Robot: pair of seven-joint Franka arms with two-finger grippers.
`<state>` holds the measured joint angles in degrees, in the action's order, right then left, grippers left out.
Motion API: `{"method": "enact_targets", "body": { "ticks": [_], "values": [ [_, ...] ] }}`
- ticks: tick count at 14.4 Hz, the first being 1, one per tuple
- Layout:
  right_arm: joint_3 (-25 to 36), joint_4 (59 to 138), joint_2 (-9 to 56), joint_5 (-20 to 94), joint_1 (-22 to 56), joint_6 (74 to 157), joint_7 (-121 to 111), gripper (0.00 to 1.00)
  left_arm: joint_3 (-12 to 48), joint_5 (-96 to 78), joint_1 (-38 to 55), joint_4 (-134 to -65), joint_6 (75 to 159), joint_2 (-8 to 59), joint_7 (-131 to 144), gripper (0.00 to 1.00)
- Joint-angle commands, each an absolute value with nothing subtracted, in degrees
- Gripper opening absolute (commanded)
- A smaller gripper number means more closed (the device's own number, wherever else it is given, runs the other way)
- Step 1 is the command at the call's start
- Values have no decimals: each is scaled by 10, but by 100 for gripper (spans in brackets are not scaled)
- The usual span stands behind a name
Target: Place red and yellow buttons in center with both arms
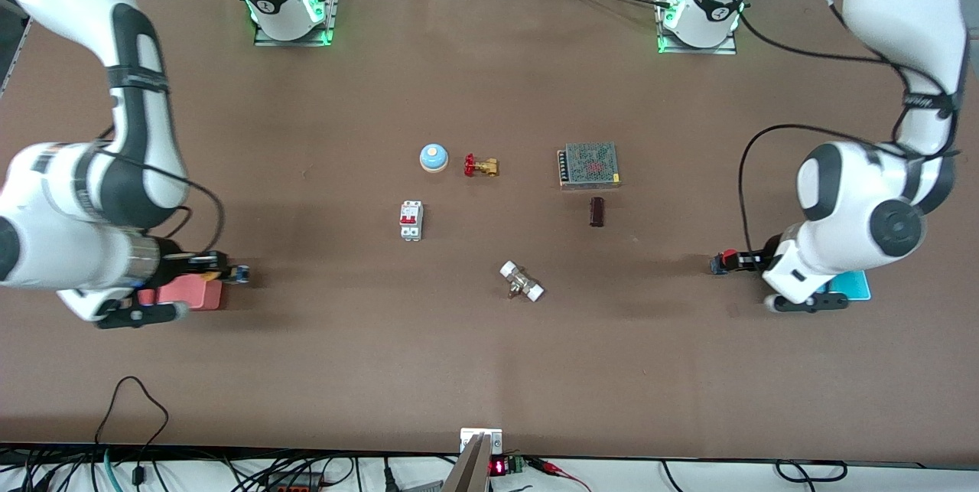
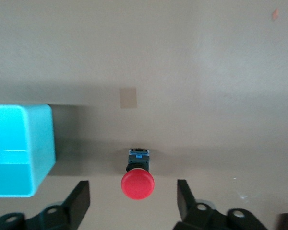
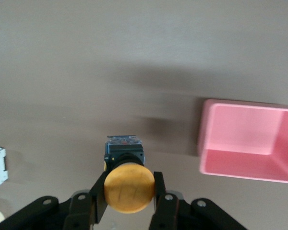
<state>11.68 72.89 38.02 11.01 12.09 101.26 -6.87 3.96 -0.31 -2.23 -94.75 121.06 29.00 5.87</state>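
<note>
The red button (image 1: 726,256) lies on the table toward the left arm's end, beside a cyan box (image 1: 853,285). My left gripper (image 1: 739,260) is open, its fingers either side of the red cap (image 2: 138,184) without touching it. The yellow button (image 1: 234,273) is toward the right arm's end, beside a pink box (image 1: 191,295). My right gripper (image 1: 220,275) is shut on its yellow-orange cap (image 3: 129,188), with the dark body pointing away from the hand. The centre of the brown tabletop (image 1: 474,239) is bare between the other parts.
Around the middle stand a blue bell (image 1: 434,158), a brass valve (image 1: 481,166), a white breaker (image 1: 411,220), a mesh-topped power supply (image 1: 589,165), a dark cylinder (image 1: 596,212) and a white-ended fitting (image 1: 522,281). The cyan box (image 2: 19,151) and pink box (image 3: 249,141) sit close to the grippers.
</note>
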Motion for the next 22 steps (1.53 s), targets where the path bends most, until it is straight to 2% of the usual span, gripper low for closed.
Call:
{"method": "enact_targets", "body": {
  "ticks": [1, 5, 12, 17, 18, 19, 22],
  "values": [
    [118, 744, 388, 117, 167, 1034, -21, 29, 36, -6, -23, -959, 1181, 232, 62, 96],
    [118, 764, 403, 119, 218, 1059, 40, 29, 36, -6, -25, -959, 1118, 160, 62, 100],
    [119, 770, 449, 109, 286, 1096, 107, 29, 39, -6, -31, -959, 1016, 61, 40, 100],
    [119, 770, 463, 105, 292, 1095, 112, 32, 42, -6, -30, -957, 974, 18, 36, 100],
    [119, 770, 464, 106, 292, 1095, 112, 56, 42, -5, -30, -956, 966, 9, 36, 100],
    [119, 770, 464, 107, 292, 1095, 116, 99, 43, -5, -30, -957, 963, 3, 36, 100],
    [120, 768, 461, 107, 294, 1094, 135, 100, 45, 3, -30, -958, 957, -16, 34, 100]
  ]
}}
